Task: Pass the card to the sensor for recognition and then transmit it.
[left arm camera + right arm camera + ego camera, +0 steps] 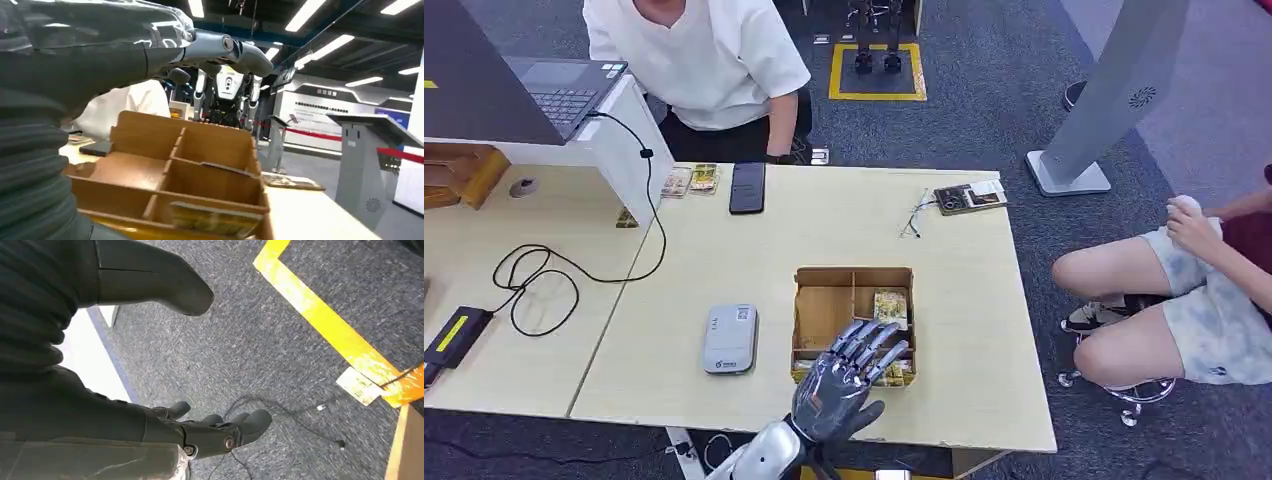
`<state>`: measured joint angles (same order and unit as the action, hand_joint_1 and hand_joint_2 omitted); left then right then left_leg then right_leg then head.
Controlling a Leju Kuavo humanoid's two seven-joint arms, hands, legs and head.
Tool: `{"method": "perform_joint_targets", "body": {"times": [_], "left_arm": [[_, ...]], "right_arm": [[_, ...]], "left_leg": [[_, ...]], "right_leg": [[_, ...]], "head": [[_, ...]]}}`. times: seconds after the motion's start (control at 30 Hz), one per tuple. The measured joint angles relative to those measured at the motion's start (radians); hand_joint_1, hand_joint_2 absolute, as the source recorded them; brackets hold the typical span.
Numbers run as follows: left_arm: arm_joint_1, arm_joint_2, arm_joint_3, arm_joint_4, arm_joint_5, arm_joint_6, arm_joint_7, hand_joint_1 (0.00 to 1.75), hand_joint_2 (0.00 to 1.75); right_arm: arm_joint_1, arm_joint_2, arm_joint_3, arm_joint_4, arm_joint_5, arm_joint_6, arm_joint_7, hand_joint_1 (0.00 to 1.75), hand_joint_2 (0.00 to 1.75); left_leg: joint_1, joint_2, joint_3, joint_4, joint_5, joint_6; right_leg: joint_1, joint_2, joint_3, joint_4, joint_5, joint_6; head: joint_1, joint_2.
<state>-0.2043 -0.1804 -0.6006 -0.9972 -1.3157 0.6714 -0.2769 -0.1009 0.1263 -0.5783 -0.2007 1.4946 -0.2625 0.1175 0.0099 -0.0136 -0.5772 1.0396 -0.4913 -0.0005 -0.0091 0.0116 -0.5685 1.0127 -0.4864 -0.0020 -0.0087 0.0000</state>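
Reaching in from the near edge of the table [724, 300], the left hand [849, 375] hovers over the near part of the cardboard box [819, 310]. Its fingers [874, 345] are stretched out and spread apart, pointing away from the robot, and it holds nothing. In the left wrist view the fingers [225, 47] are extended above the box [150, 165], not touching it. The right hand [210, 432] hangs at the robot's side above the grey carpet [240, 340]. Its fingers are loosely apart and there is nothing between them.

The table is light wood colour. On it, left of the box, lies the grey sensor [730, 339], a flat rounded device, just beside the box but not touching. At the far edge lie a black phone [747, 187], some small packs [691, 179] and a small dark device with thin wires. A second table on the left carries a laptop [514, 85] on a white stand, a black cable [544, 275] and a black device [454, 335]. A person in a white shirt [704, 55] sits behind the table. Another person [1184, 290] sits on a stool at the right. A grey kiosk [1114, 100] stands on the carpet, and yellow tape marks a square on the floor [877, 70].

The cards [890, 304] are in the box, which is divided in compartments. One stack with yellow-green print lies in the far right compartment, and more lie in the near right compartment, partly hidden under the hand. In the left wrist view a stack of cards [215, 220] is seen at the near side of the box.
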Motion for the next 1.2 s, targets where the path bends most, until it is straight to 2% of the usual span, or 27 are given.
{"method": "perform_joint_targets", "body": {"times": [0.13,0.43,0.7,0.83,0.9,0.93,0.97,1.0,1.07,1.1,1.2], "left_arm": [[0.008,0.024,0.075,0.000,0.020,0.000,-0.048,0.00,1.75],[0.010,0.044,0.121,0.000,0.021,0.000,-0.052,0.00,1.75],[0.056,0.056,0.227,-0.046,-0.023,0.000,-0.079,0.00,1.75],[0.069,0.061,0.272,-0.066,-0.029,0.000,-0.082,0.00,1.75],[0.072,0.063,0.281,-0.071,-0.029,0.000,-0.084,0.00,1.75],[0.072,0.062,0.283,-0.072,-0.044,0.000,-0.069,0.00,1.75],[0.077,0.062,0.294,-0.075,-0.062,0.000,-0.040,0.00,1.75],[0.086,0.062,0.303,-0.089,-0.066,0.000,-0.022,0.00,1.75],[0.102,0.064,0.314,-0.106,-0.060,0.000,-0.022,0.00,1.75],[0.106,0.064,0.318,-0.109,-0.059,0.000,-0.030,0.00,1.75],[0.105,0.060,0.323,-0.110,-0.050,0.000,-0.059,0.00,1.75]], "right_arm": [[-0.014,0.000,0.000,-0.003,-0.012,0.001,-0.003,0.00,1.75],[-0.023,0.000,0.000,-0.003,-0.016,0.000,-0.007,0.00,1.75],[-0.004,0.007,-0.065,-0.002,-0.161,-0.043,-0.145,0.00,1.75],[0.009,0.007,-0.113,-0.002,-0.223,-0.025,-0.176,0.00,1.75],[0.015,0.007,-0.139,-0.001,-0.265,-0.002,-0.172,0.00,1.75],[0.020,0.015,-0.164,-0.001,-0.331,-0.023,-0.121,0.00,1.75],[0.027,0.048,-0.212,-0.003,-0.447,-0.093,-0.070,0.00,1.75],[0.027,0.085,-0.285,0.011,-0.592,-0.219,-0.071,0.00,1.75],[0.033,0.135,-0.414,0.056,-0.747,-0.395,-0.095,0.00,1.75],[0.039,0.150,-0.449,0.063,-0.748,-0.396,-0.082,0.00,1.75],[0.056,0.159,-0.473,0.061,-0.583,-0.264,-0.052,0.00,1.75]], "left_leg": [[0.000,0.000,0.000,0.000,0.001,0.000],[0.000,0.000,0.000,0.000,0.001,0.000],[0.000,-0.001,0.000,0.000,0.001,0.000],[0.000,-0.001,0.000,0.000,0.001,0.000],[0.000,0.000,0.000,0.000,0.001,0.000],[0.000,-0.001,0.000,0.000,0.001,0.000],[0.000,-0.001,0.000,0.000,0.001,0.000],[0.001,-0.001,0.000,0.000,0.000,-0.001],[0.002,-0.001,0.000,0.000,0.000,-0.001],[0.002,-0.001,0.000,0.000,0.000,-0.001],[0.002,0.001,0.000,-0.002,0.000,-0.002]], "right_leg": [[0.000,0.000,0.000,0.000,0.000,0.000],[0.000,0.000,0.000,0.000,0.000,0.000],[0.000,0.000,0.000,0.000,0.000,0.000],[0.000,0.000,0.000,0.000,0.000,0.000],[0.000,0.000,0.000,0.000,0.000,0.000],[0.000,0.000,0.000,0.000,0.000,0.000],[0.001,-0.001,0.000,0.000,0.000,0.000],[0.002,0.000,0.000,0.000,-0.001,0.000],[0.002,-0.001,0.000,0.000,-0.001,-0.001],[0.002,-0.001,0.000,0.000,-0.001,-0.001],[0.002,0.001,-0.002,0.000,-0.001,-0.002]], "head": [[0.000,0.000],[0.000,0.000],[0.000,0.000],[0.000,0.000],[0.000,0.000],[0.000,0.000],[0.000,0.000],[0.001,0.000],[0.000,0.000],[0.000,0.000],[-0.002,0.000]]}}
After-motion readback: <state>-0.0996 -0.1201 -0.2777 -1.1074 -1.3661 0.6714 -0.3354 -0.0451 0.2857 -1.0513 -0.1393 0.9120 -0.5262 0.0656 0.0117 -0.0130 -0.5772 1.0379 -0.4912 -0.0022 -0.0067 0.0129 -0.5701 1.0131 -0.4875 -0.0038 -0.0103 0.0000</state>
